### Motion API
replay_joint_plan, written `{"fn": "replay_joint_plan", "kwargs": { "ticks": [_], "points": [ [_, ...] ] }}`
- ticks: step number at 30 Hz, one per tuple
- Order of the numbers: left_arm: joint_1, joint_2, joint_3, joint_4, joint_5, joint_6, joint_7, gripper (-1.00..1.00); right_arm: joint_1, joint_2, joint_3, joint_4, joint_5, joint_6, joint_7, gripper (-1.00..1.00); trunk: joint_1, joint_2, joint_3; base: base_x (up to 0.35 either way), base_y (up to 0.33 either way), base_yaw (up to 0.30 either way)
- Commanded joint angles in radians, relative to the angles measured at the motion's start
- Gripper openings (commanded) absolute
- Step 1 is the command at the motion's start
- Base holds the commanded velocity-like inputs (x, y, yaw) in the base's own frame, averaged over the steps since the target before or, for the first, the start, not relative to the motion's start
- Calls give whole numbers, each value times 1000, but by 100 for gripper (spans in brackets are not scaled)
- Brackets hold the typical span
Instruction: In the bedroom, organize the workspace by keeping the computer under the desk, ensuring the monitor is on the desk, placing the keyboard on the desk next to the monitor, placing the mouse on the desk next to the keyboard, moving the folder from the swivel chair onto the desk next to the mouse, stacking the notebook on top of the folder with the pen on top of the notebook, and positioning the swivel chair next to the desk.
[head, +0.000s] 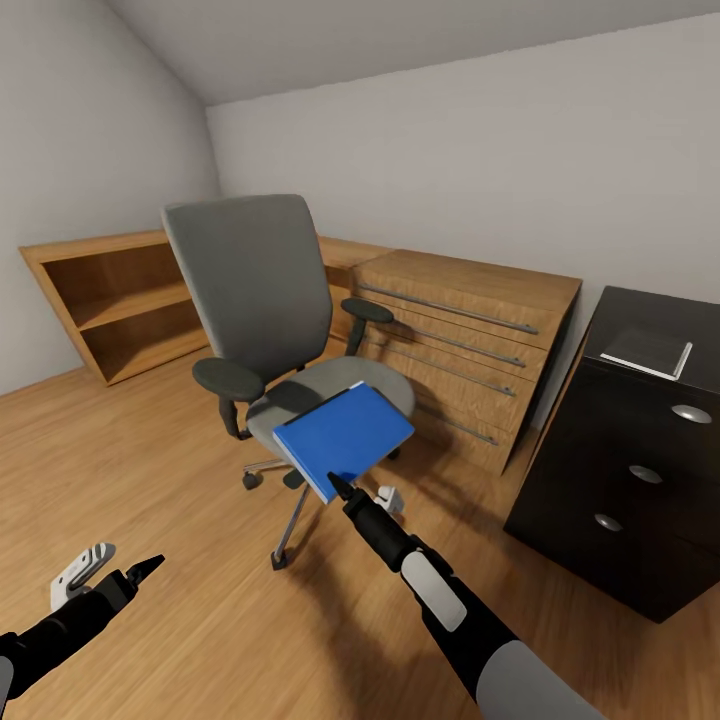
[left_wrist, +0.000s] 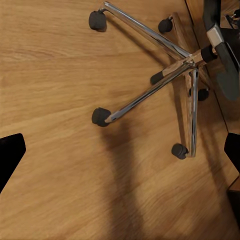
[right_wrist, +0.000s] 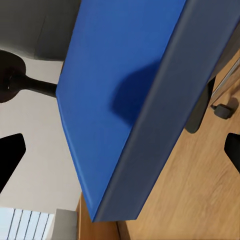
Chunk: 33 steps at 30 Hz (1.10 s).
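The right arm is seen stretched forward from the lower edge of the head view, its right gripper (head: 340, 487) brought up against the near edge of the folder (head: 345, 436); whether the fingers are clamped on that edge or merely touching it cannot be told. In the right wrist view the fingers (right_wrist: 11, 156) are seen spread wide at the frame's sides, with the bright-blue folder (right_wrist: 120, 85) close ahead, its thin edge turned toward the camera. The folder is shown tilted above the front of the grey seat of the swivel chair (head: 262, 290), which stands on the wood floor (head: 170, 470) before a light-wood chest of drawers (head: 470, 330). The left gripper (head: 148, 568) is held low over the floor, well apart from the chair, its fingers (left_wrist: 10, 152) parted with nothing between them; the chair's chrome base (left_wrist: 172, 75) and castors are framed beneath it. At the right a drawer cabinet (head: 650, 440) is seen, a small grey notebook (head: 648, 351) lying on its black top. An open wooden shelf unit (head: 115, 300) is set against the far wall
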Motion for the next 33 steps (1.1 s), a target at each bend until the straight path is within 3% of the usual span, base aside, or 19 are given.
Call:
{"fn": "replay_joint_plan", "kwargs": {
  "ticks": [1, 8, 11, 16, 33],
  "points": [
    [-1, 0, 2, 0, -6, 5, -8, 100, -1, 0, 0, 0, -11, 6, 3, 100, 0, 0, -1, 0, 0, 0],
    [-1, 0, 2, 0, -6, 5, -8, 100, -1, -2, -2, 0, -13, 8, 4, 100, 0, 0, -1, 0, 0, 0],
    [-1, -1, 2, 0, -6, 5, -8, 100, -1, -5, -3, 0, -81, 10, 4, 100, 0, 0, -1, 0, 0, 0],
    [-1, -1, 1, 0, -6, 5, -8, 100, -1, -7, -4, 0, -120, 10, 4, 100, 0, 0, -1, 0, 0, 0],
    [-1, -2, 2, 0, -6, 5, -8, 100, -1, -11, -8, 1, -155, 31, 5, 100, 0, 0, -1, 0, 0, 0]
  ]
}}
